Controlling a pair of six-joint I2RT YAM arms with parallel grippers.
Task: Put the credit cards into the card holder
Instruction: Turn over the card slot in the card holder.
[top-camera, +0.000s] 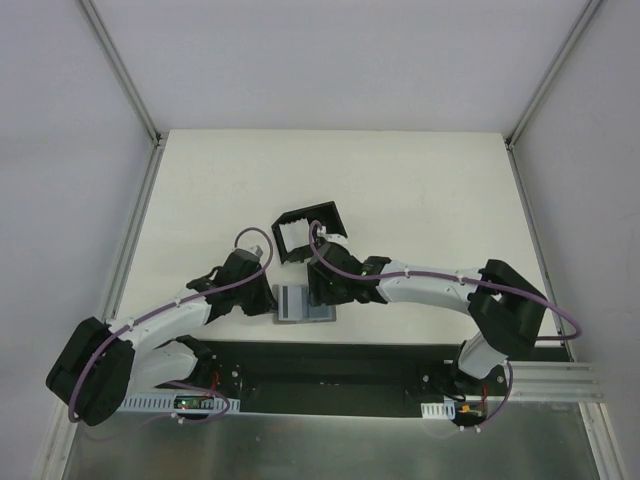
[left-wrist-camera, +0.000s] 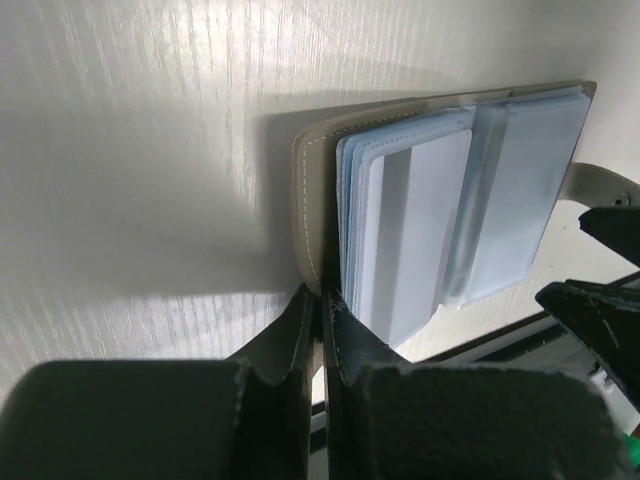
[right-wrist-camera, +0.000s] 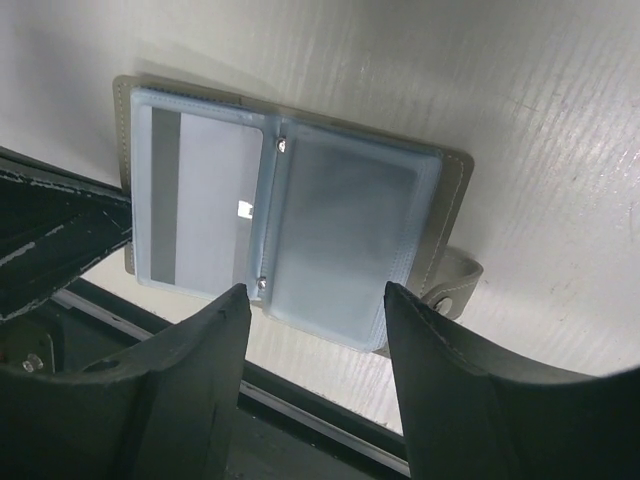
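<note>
Left gripper (left-wrist-camera: 322, 310) closed, pinching the near edge of the grey wallet (left-wrist-camera: 440, 200) by its cover (left-wrist-camera: 310, 200); wallet lies open and flat on the white table (top-camera: 400, 200), extending away from the fingertips; right gripper (right-wrist-camera: 317, 295) open, nothing between its fingers (right-wrist-camera: 215, 350), poised over the wallet's near edge; contact with the wallet cannot be told from the wrist view; clear plastic sleeves (right-wrist-camera: 345, 225) face up just beyond the right gripper's fingertips; one card (right-wrist-camera: 200, 215), pale face with a dark stripe along one side, sits inside the sleeve ahead and to the left of the right gripper; the sleeve directly ahead of it looks frosted, contents not discernible; snap tab (right-wrist-camera: 458, 278) sticks out from the wallet's edge just beside the right-hand finger; open black box stands on the table beyond both grippers, just past the wallet's far side and apart from it, closer to the right gripper than to the left; white cards visible in it from overhead.
</note>
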